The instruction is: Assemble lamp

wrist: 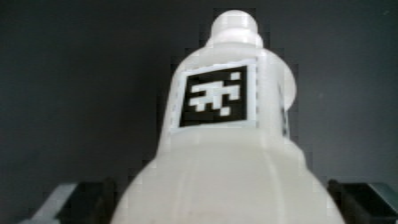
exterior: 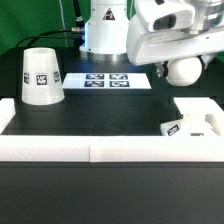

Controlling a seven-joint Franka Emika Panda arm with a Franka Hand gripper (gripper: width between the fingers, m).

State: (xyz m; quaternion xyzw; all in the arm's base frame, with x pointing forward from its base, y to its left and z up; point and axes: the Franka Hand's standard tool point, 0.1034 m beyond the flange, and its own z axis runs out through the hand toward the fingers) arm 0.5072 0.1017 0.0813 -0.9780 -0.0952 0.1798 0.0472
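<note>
The claw (exterior: 180, 60) hangs high at the exterior view's right, closed on the rounded matte white plastic bulb (exterior: 184, 72). From where I stand only the bulb's round end shows under the arm's bulky white hand. In the wrist view the bulb fills the middle, with dark table on both sides. Its wide body is nearest the camera, with dark finger shapes (wrist: 63, 200) flanking it low on either side, so I'd say the jaws are pinched against its flanks about as wide as that body. Its black-and-white square tag (wrist: 217, 95) faces the camera.

What matters next is the bulb's long axis. It is tilted off the claw's line, narrowing to a small rounded tip at the far end, which points back, away from the exterior camera.

The flat square white lamp base (exterior: 198, 112) lies on that table below the bulb and nearer the front. It is tucked against the long white border rail (exterior: 100, 148) and shows a tag at its corner. Bulb and base are apart, with clear air between them. I judge the bulb must travel forward and down.

Well off at the exterior view's left, the white truncated-cone shade (exterior: 42, 76) stands upright, and the marker board (exterior: 113, 80) lies between it and the arm.
</note>
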